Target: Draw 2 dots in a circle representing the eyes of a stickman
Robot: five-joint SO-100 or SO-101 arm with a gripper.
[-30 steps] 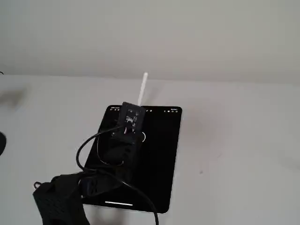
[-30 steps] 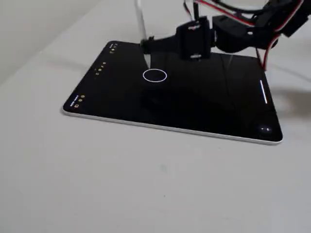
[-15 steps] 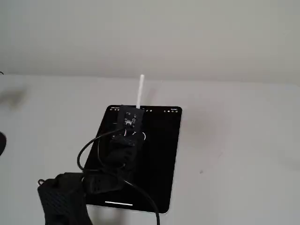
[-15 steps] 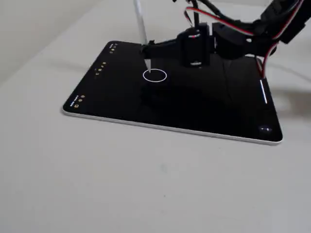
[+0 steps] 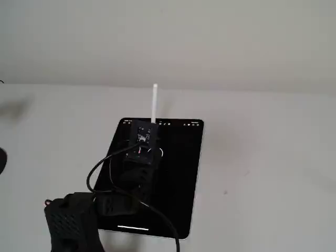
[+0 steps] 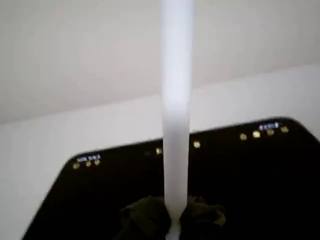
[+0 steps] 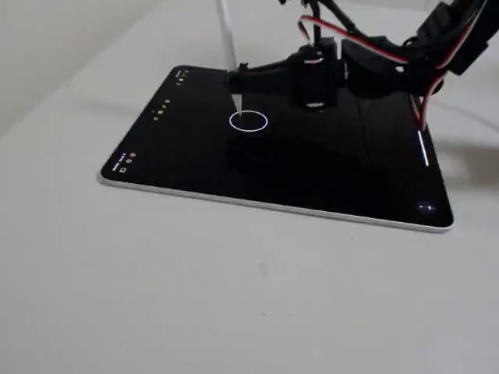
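A black tablet (image 7: 312,171) lies flat on the table. A thin white ring, the circle (image 7: 249,121), is drawn on its screen; part of it shows in a fixed view (image 5: 159,153). I see no dots inside it. My gripper (image 7: 240,78) is shut on a white stylus (image 7: 227,35), held nearly upright. The stylus tip (image 7: 240,114) stands inside the ring's left part, at or just above the glass. The wrist view shows the stylus (image 6: 176,100) rising from the dark fingers (image 6: 145,217), which hide the ring.
Small icons (image 7: 161,111) run along the tablet's left edge in a fixed view. The arm's body and cables (image 7: 390,54) hang over the screen's far right. The pale table (image 7: 234,296) surrounds the tablet (image 5: 178,173); a wall stands behind it.
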